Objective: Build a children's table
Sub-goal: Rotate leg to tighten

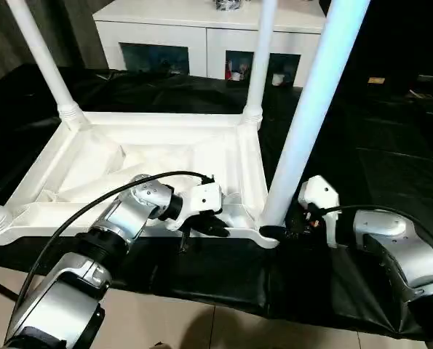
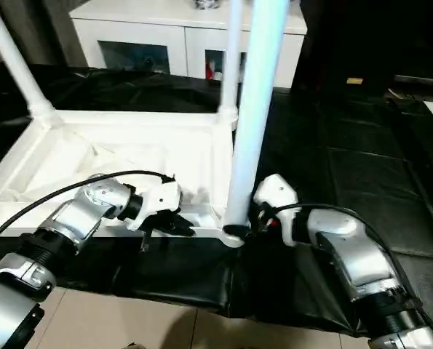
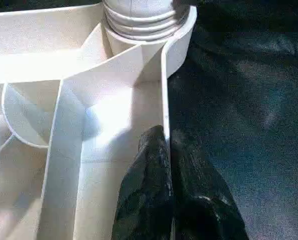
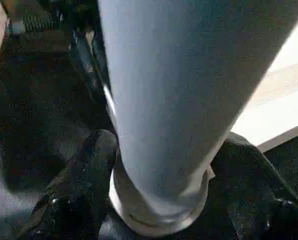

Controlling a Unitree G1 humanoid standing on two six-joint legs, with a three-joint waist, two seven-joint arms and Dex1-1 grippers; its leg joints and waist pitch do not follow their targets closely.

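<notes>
Lying upside down on the black-covered bench (image 1: 391, 167), the white ribbed plastic tabletop (image 1: 158, 156) is pinched at its near rim by the shut left pincer (image 1: 209, 227). At its 5 o'clock corner, the upright white tapered leg (image 1: 303, 131) is straddled by the part-open right pincer (image 4: 159, 200).

Glossy white plastic tabletop (image 1: 249, 161), black cloth (image 1: 391, 145)
</notes>
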